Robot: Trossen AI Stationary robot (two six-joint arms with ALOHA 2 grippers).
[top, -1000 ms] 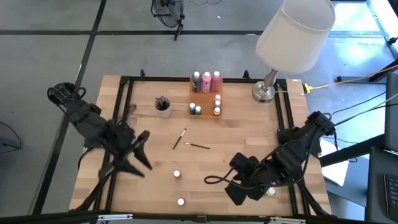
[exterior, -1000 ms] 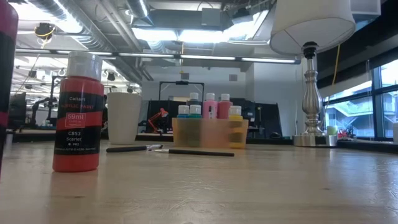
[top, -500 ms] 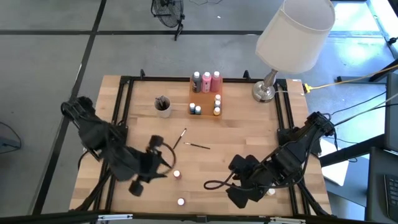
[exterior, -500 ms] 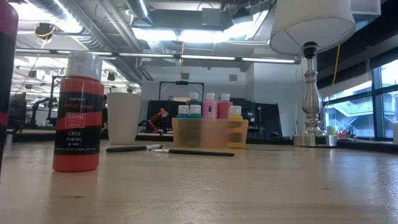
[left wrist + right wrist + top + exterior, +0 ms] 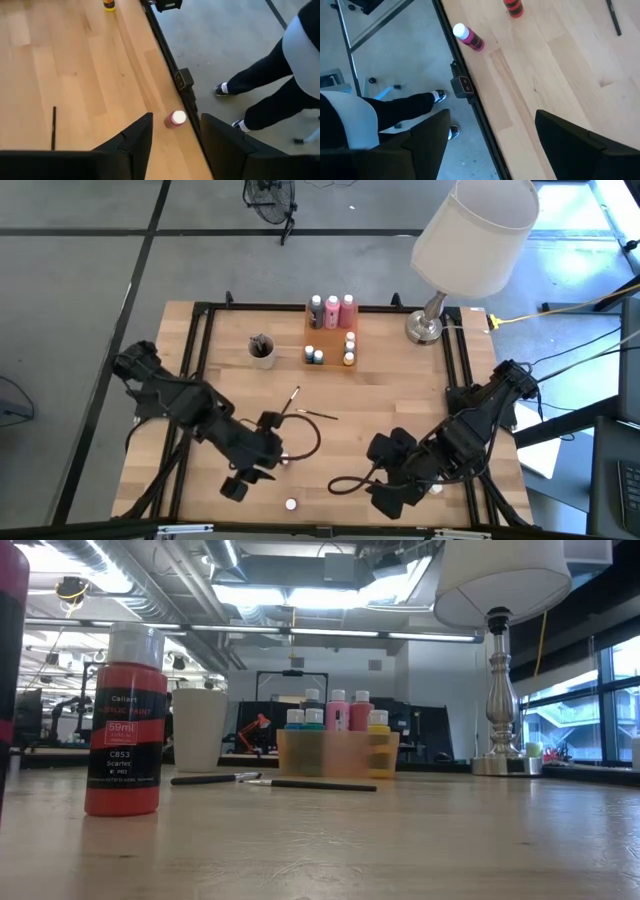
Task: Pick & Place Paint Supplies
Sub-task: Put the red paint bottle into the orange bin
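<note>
A red paint bottle (image 5: 285, 460) (image 5: 125, 720) stands upright on the table, near its front. A pink bottle (image 5: 291, 503) (image 5: 175, 119) (image 5: 468, 36) stands by the near edge. Two thin dark brushes (image 5: 290, 402) (image 5: 320, 415) lie flat mid-table. The other bottles stand in the orange tray (image 5: 330, 340) at the back. My left gripper (image 5: 255, 460) hangs open above the table beside the red bottle. Its fingers (image 5: 135, 145) frame the pink bottle farther off and touch nothing. My right gripper (image 5: 383, 475) hovers open over the near right part, holding nothing.
A white cup (image 5: 262, 350) with a brush in it stands left of the tray. A lamp (image 5: 425, 325) is at the back right. A small pot (image 5: 435, 488) sits by the right arm. A black rail (image 5: 170, 65) lines the near edge, and a person's legs (image 5: 260, 95) are just beyond it.
My left gripper has swung from the table's left side toward its middle and near edge, up to the red bottle, sinking a little and tipping its fingers downward. My right gripper has stayed in place and rolled slightly. The bottles and brushes have not moved.
</note>
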